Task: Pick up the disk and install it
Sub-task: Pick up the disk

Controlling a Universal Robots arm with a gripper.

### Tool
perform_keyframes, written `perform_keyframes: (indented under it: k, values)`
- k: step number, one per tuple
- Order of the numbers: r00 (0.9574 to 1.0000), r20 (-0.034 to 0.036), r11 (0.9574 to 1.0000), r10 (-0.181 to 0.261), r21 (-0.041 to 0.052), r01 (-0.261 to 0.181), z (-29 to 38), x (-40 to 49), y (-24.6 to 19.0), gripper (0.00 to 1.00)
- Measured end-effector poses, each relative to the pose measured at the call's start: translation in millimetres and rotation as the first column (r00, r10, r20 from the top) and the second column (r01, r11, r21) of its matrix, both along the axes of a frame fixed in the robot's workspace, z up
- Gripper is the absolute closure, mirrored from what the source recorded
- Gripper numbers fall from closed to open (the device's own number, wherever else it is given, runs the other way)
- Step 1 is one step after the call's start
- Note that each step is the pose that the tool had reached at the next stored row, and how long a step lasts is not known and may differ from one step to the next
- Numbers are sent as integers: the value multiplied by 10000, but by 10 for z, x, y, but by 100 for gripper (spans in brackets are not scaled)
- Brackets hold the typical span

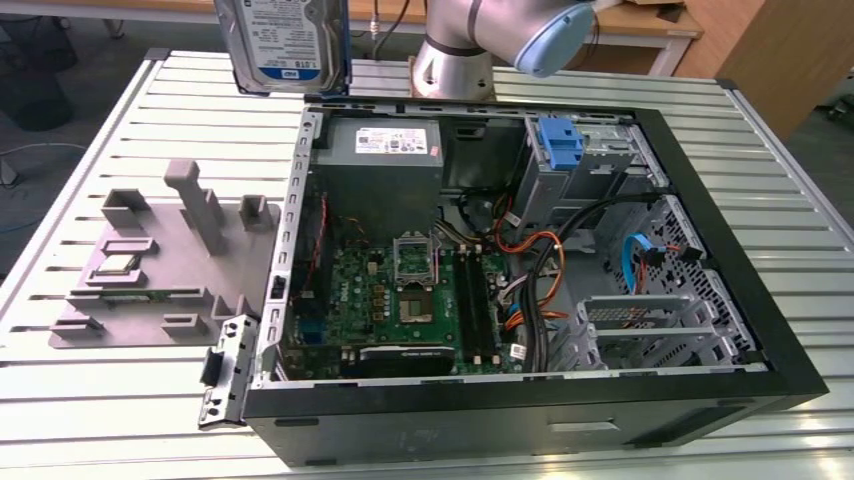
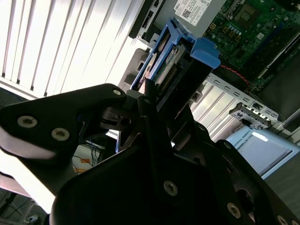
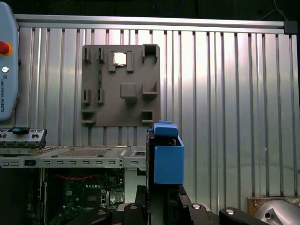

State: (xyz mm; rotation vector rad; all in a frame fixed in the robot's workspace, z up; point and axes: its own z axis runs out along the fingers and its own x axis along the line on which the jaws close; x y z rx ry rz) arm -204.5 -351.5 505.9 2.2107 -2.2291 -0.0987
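gripper (image 3: 161, 194) pinches the disk (image 1: 287, 40) btw its fingers, lifted near the pc case (image 1: 534, 425). risk, i think: held at one end, it can tilt & hit case wall.

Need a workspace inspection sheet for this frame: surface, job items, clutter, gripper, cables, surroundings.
Surface: slatted metal table carrying an open PC case and a grey fixture plate.
Job's things: disk with blue rails, held in the air at the exterior view's upper left, outside the case.
Clutter: a loose metal bracket beside the case, and a teach pendant at the table's edge.
Gripper: gripper shut on the disk.
Cables: orange cables and a blue cable loose inside the case.
Surroundings: wooden furniture beyond the table.
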Motion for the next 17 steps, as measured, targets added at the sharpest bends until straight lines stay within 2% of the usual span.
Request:
perform_keyframes:
  k: [9,17]
  values:
    - [10000,-2,10000,0,0,0,0,83,0,65]
    - [10000,-9,10000,1,0,-1,-2,224,0,65]
